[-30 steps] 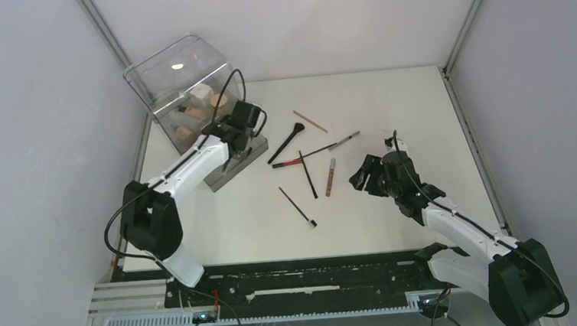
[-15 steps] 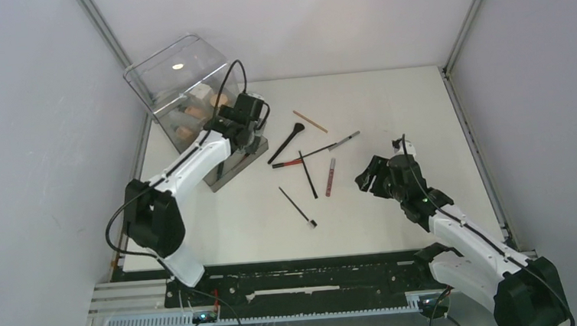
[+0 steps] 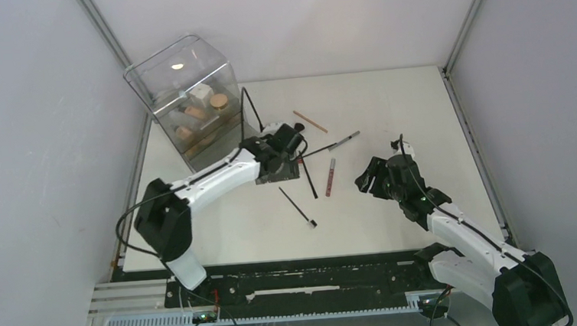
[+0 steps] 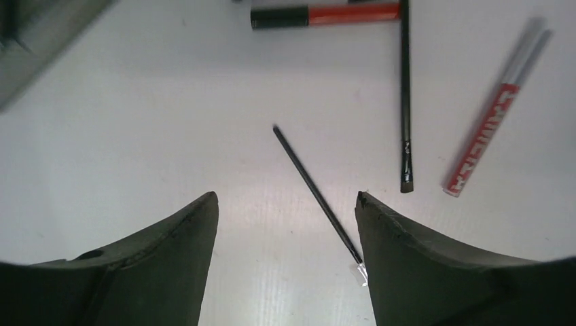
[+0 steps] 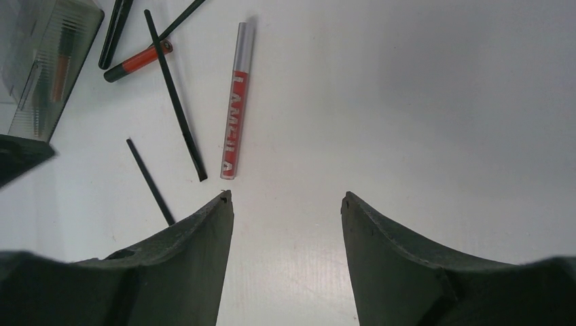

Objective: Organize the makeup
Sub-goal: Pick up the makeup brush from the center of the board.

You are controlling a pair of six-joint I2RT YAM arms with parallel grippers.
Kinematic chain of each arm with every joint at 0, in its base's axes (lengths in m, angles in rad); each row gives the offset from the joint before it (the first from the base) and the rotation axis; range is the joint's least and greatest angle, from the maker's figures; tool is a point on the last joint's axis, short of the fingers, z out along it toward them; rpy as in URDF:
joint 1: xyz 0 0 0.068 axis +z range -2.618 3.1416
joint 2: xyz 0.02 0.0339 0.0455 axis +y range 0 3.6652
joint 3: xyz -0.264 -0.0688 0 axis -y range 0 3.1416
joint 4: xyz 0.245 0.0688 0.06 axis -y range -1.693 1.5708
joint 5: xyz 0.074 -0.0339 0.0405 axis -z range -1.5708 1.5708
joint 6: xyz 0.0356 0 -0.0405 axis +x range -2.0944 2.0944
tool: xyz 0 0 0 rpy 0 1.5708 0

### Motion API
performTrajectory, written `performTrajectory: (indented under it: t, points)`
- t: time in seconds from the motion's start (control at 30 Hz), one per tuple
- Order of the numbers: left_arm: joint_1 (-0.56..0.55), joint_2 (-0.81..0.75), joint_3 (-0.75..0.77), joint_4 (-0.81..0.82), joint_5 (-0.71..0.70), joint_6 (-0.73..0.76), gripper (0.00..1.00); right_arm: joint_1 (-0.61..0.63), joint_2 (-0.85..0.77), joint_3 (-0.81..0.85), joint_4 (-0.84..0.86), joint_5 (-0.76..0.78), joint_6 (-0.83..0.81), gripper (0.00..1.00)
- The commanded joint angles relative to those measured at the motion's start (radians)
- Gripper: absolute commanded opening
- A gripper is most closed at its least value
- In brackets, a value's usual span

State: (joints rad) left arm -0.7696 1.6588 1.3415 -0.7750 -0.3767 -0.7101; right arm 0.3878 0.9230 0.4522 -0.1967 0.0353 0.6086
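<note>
Top view: clear plastic box [image 3: 179, 71] stands at upper left of the frame on the white table [image 3: 388, 102]. Through its walls a white cube box [image 3: 201, 92] and a round tan compact [image 3: 220, 101] can be made out; other beige items lower down are too small to tell apart. Loose makeup lies at centre frame. Left gripper [image 4: 286, 197] is reached out over that cluster. Its wrist view shows the jaws spread wide with nothing held between them, above the table. Below the gap, flat on the surface: thin black brush [image 4: 316, 193], running diagonally from centre frame toward lower right, pale tip just beside the right-hand finger. To its right: second black brush [image 4: 405, 102], nearly vertical in frame. Further right and apart from it: red lip tube [image 4: 489, 122] with silver cap, tilted. At top edge: red-and-black tube [image 4: 322, 13], horizontal, its red end meeting the second black brush; touching or crossing, cannot tell. Grey slab [image 4: 41, 41] in upper left corner of that view, blurred, identity unclear. Right gripper [image 5: 286, 195] sits right of centre in the top view, near the cluster but apart from it; jaws parted, empty, over bare table. In its wrist view the red lip tube lies straight above the tip of the left-hand finger. Tan stick [image 3: 309, 121] lies alone above the cluster.
</note>
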Motion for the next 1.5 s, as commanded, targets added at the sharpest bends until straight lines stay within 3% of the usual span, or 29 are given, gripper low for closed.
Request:
performTrajectory:
  t: [0.0, 0.33, 0.6, 0.83, 0.97, 1.13, 1.27, 1.47]
  points:
    - [-0.058, 0.109, 0.007, -0.124, -0.005, -0.309, 0.77, -0.004, -0.016, 0.003, 0.021, -0.004, -0.005, 0.67]
    - [-0.132, 0.240, 0.035, -0.149, 0.077, -0.387, 0.71, -0.002, -0.027, -0.007, 0.016, -0.006, 0.003, 0.67]
    - [-0.117, 0.329, 0.061, -0.157, 0.162, -0.363, 0.58, 0.000, -0.038, -0.021, 0.018, -0.004, 0.008, 0.67]
    - [-0.108, 0.303, 0.014, -0.105, 0.179, -0.368, 0.45, 0.000, -0.040, -0.022, 0.023, -0.005, 0.009, 0.67]
    - [-0.100, 0.283, -0.017, -0.082, 0.189, -0.372, 0.31, 0.000, -0.035, -0.021, 0.028, -0.006, 0.009, 0.67]
    - [-0.080, 0.272, -0.045, -0.046, 0.208, -0.343, 0.01, -0.001, -0.032, -0.022, 0.035, -0.009, 0.011, 0.67]
    - [-0.069, 0.235, -0.044, -0.024, 0.182, -0.250, 0.00, -0.001, -0.032, -0.022, 0.038, -0.013, 0.008, 0.67]
    - [-0.035, 0.105, -0.011, -0.010, 0.059, 0.098, 0.00, -0.003, -0.028, -0.021, 0.045, -0.017, 0.007, 0.67]
